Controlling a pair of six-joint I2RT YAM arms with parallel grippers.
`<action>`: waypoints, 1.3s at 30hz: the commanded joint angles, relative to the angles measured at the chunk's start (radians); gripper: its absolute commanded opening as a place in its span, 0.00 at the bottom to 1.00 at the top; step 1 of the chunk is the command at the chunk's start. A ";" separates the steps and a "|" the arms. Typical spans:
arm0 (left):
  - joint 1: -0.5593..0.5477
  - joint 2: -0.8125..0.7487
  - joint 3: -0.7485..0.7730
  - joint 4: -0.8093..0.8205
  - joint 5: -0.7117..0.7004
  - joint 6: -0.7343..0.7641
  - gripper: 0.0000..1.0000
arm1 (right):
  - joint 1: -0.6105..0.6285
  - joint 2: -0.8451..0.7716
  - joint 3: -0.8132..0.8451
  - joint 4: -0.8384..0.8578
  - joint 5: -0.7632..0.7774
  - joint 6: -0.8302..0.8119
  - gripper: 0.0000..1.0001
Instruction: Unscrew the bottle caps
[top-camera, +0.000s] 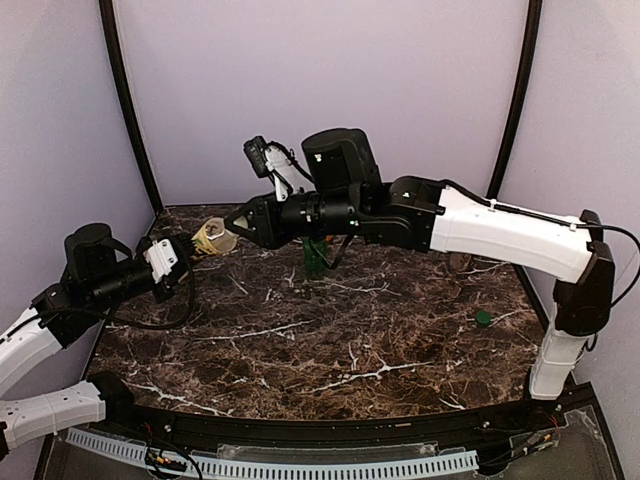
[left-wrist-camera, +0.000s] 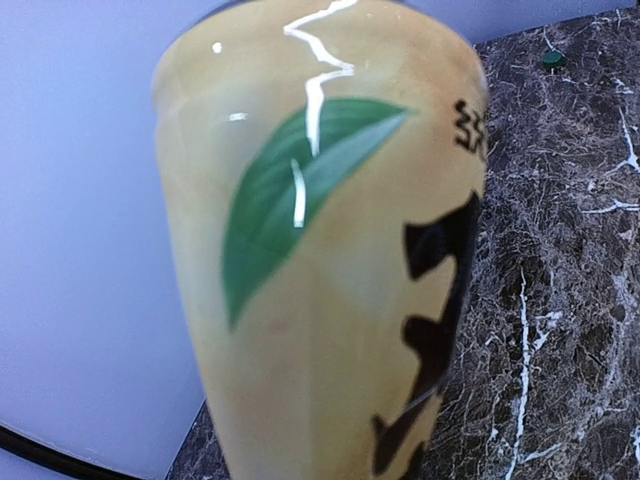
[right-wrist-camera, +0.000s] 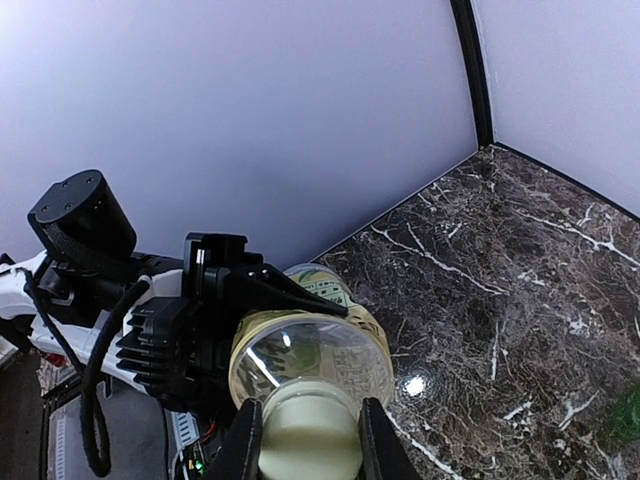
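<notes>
Yellow bottle (top-camera: 213, 237) is up off the dark marble surface (top-camera: 350, 340), lying nearly level at the back left, caught between both arms. Left fingers (right-wrist-camera: 262, 288) pinch its body near the base. From the left wrist the bottle fills the frame, green leaf and black characters right against the lens, and the fingers themselves don't show there. Right arm reaches across from the far side. Right fingers (right-wrist-camera: 248, 445) sit one on each side of the pale cap (right-wrist-camera: 310, 430), pressed against it, the cap squarely between them and pointing at the right wrist camera. Behind the right arm, a green bottle (top-camera: 316, 257) stands upright on the surface, partly hidden. A small green cap (top-camera: 483, 318) lies loose, well apart, towards the right edge.
</notes>
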 joint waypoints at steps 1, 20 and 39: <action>0.001 -0.011 -0.008 0.025 0.008 0.009 0.05 | 0.009 -0.010 0.013 0.016 -0.019 -0.070 0.00; 0.001 -0.012 0.037 -0.510 0.418 0.232 0.04 | 0.118 -0.335 -0.356 -0.040 -0.115 -1.169 0.00; 0.094 -0.102 -0.150 0.045 0.406 -0.560 0.08 | -0.396 -0.586 -0.977 -0.326 0.433 0.177 0.00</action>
